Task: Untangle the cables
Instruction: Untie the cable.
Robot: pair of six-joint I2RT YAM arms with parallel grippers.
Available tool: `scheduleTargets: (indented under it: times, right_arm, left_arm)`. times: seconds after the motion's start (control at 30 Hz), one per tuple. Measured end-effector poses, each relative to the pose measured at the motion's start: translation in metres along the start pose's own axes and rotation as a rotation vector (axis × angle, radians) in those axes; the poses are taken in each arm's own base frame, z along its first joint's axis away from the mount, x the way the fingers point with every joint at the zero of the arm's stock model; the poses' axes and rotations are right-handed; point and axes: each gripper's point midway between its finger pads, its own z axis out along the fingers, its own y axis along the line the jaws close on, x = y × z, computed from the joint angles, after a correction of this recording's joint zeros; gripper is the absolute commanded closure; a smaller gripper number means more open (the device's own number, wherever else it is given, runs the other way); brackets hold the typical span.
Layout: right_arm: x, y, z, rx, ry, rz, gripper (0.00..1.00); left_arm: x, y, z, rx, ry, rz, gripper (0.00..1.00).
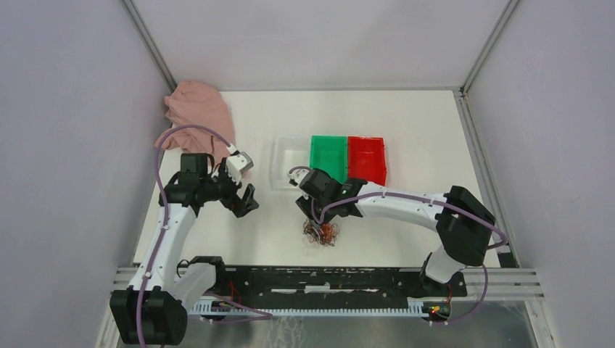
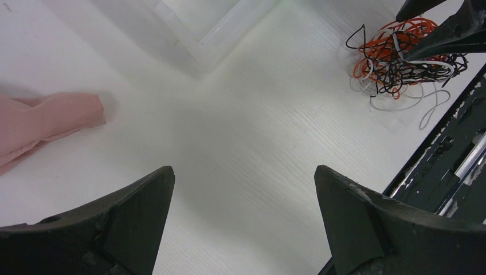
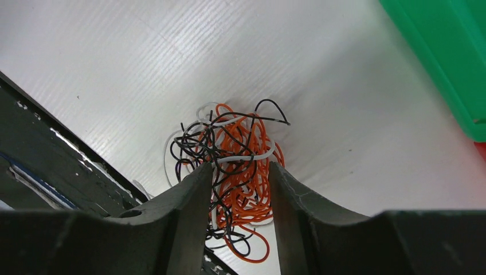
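Right gripper (image 3: 240, 172): I see the jaws partway closed, fingers straddling the cables (image 3: 235, 132), an orange, black and whitish wad on the table (image 3: 344, 103), just ahead of the tips. Can't tell if it pinches. Green bin (image 3: 447, 57) further ahead. Left gripper (image 2: 243, 172): spread wide, empty, wad well off ahead-right.

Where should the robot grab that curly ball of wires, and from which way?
Best the thick orange middle of the cables, from straight above. The wad lies low on the table with thin loops sticking out all round, so a sideways approach would probably just push it. The right pincer straddles that middle, not yet shut.
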Motion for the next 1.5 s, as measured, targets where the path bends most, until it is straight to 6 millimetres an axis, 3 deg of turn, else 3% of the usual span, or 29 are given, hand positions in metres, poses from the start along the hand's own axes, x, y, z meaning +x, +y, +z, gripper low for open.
scheduleTargets:
  times: [0.37,0.43,0.57,0.67,0.7,0.9,1.13,1.23,1.4,1.5]
  right_arm:
    - [-0.026,0.012,0.004,-0.038,-0.060,0.018,0.96]
    - [-0.027,0.013,0.004,-0.040,-0.066,0.024,0.97]
    - [-0.028,0.013,0.003,-0.039,-0.072,0.035,0.88]
    - [-0.030,0.011,-0.004,-0.030,-0.084,0.045,0.48]
    - [-0.032,0.011,-0.007,-0.029,-0.093,0.056,0.44]
    - [-0.025,0.006,-0.027,-0.025,-0.131,0.063,0.43]
    - [-0.014,0.004,-0.009,-0.008,-0.077,0.059,0.47]
    - [-0.009,0.002,0.005,0.004,-0.038,0.049,0.55]
    - [-0.017,0.005,0.014,0.001,-0.039,0.035,0.88]
    - [-0.028,0.009,0.013,-0.012,-0.064,0.040,0.98]
  left_arm:
    - [0.001,-0.003,0.000,0.015,0.002,-0.007,0.01]
    - [0.000,-0.006,0.000,0.029,-0.004,-0.009,0.01]
    - [-0.003,-0.011,0.001,0.056,-0.014,-0.008,0.01]
    - [-0.006,-0.012,0.002,0.066,-0.015,-0.005,0.01]
    - [-0.008,-0.011,0.002,0.067,-0.016,-0.003,0.01]
    - [-0.010,-0.012,0.004,0.082,-0.010,-0.001,0.01]
    - [-0.012,-0.019,0.007,0.115,-0.012,0.008,0.01]
    - [-0.012,-0.020,0.007,0.115,-0.015,0.012,0.01]
    - [-0.014,-0.021,0.005,0.112,-0.021,0.019,0.01]
    - [-0.015,-0.021,0.004,0.109,-0.026,0.024,0.01]
